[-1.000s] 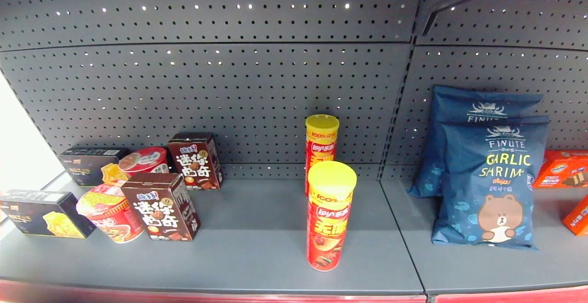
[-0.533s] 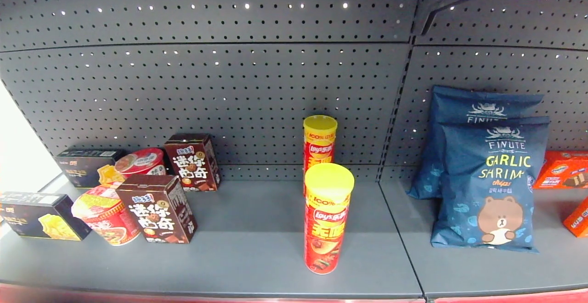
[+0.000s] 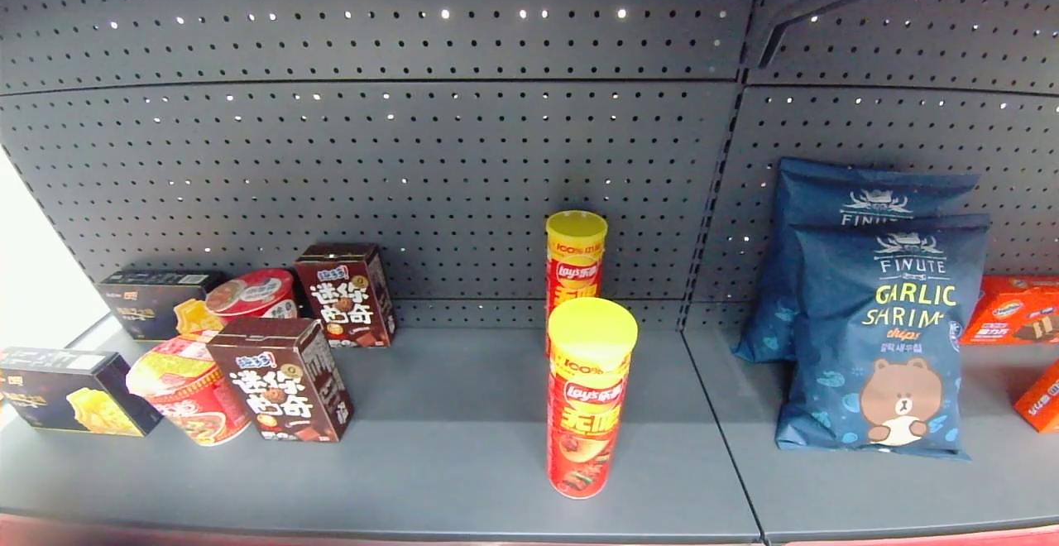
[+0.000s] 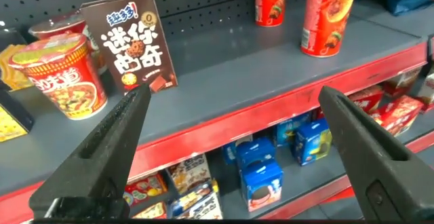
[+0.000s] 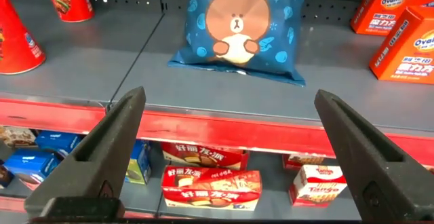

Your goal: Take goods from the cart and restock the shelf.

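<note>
Since neither carried anything, the left gripper (image 4: 234,91) and the right gripper (image 5: 228,94) hung low in front of the shelf (image 3: 463,455) with jaws spread wide, ready, I judged, for the next item. On it one chip canister (image 3: 589,397) stood directly ahead of a second canister (image 3: 576,261), labels facing out for shoppers; the bare stretch beside the front brown box (image 3: 281,376) looked like room to fill.

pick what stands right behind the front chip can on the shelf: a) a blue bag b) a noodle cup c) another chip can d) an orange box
c: the rear can, with the same yellow lid and red body as the front can, stands upright right behind it on the shelf, close to the back panel.
</note>
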Robot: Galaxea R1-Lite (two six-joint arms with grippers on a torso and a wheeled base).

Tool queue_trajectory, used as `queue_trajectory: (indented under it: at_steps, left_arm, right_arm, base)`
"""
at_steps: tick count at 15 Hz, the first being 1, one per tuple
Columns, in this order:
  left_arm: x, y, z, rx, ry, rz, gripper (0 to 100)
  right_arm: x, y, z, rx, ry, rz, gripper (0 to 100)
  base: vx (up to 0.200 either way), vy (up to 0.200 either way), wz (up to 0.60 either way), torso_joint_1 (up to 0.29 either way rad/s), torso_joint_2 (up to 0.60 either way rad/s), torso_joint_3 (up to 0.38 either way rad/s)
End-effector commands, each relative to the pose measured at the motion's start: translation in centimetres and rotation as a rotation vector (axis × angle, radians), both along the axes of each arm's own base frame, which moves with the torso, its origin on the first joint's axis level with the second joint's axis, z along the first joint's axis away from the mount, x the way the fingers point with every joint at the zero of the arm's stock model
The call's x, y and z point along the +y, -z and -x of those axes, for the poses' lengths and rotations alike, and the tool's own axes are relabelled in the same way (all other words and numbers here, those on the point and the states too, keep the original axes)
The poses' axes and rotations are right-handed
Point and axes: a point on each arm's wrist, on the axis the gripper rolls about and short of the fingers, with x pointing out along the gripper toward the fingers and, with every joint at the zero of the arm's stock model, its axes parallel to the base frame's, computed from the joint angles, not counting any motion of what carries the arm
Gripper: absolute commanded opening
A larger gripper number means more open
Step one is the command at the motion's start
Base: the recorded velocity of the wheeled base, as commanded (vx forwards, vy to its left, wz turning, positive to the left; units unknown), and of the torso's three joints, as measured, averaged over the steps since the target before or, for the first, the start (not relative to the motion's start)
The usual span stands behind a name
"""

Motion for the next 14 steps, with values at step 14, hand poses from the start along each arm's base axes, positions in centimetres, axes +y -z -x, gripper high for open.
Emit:
queue_trajectory:
  at_steps: [14]
  left_arm:
    - [-0.02, -0.03, 0.02, 0.001, 0.008, 0.003, 100]
  right_arm:
    - [0.0, -0.02, -0.03, 0.003, -0.001, 0.001, 100]
  base:
    - [0.0, 0.0, 0.0, 0.0, 0.0, 0.0]
